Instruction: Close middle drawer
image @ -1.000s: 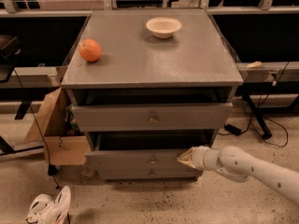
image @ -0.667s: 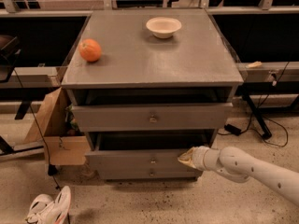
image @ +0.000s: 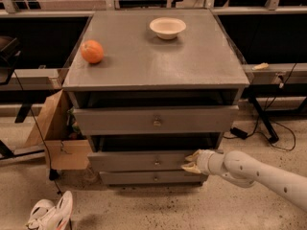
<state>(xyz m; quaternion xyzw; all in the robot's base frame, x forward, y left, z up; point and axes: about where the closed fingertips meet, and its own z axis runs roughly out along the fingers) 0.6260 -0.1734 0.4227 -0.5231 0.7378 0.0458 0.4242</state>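
So the middle drawer (image: 139, 161) is sitting second from the top in the grey cabinet (image: 153, 61), and it's sticking out a bit, with a dark gap showing above its front and its little round knob (image: 157, 162) sitting dead centre. The gripper (image: 191, 161) is hanging out right at the right-hand end of that drawer front, looking like it's touching it, and the jaws are wide open, tips well apart and holding nothing. The white arm (image: 259, 174) is coming in low from the lower right. Above, the top drawer (image: 120, 121) is sticking out too, further than the middle one, and the bottom drawer (image: 134, 178) is sitting just underneath, set further back. On the cabinet top an orange (image: 92, 51) is resting near the left edge and a pale bowl (image: 167, 28) is sitting toward the back, well apart from it. Left of the cabinet a cardboard box (image: 53, 128) is leaning right up against it, and a pair of white shoes (image: 50, 213) is lying on the floor (image: 144, 207) in the lower-left corner.
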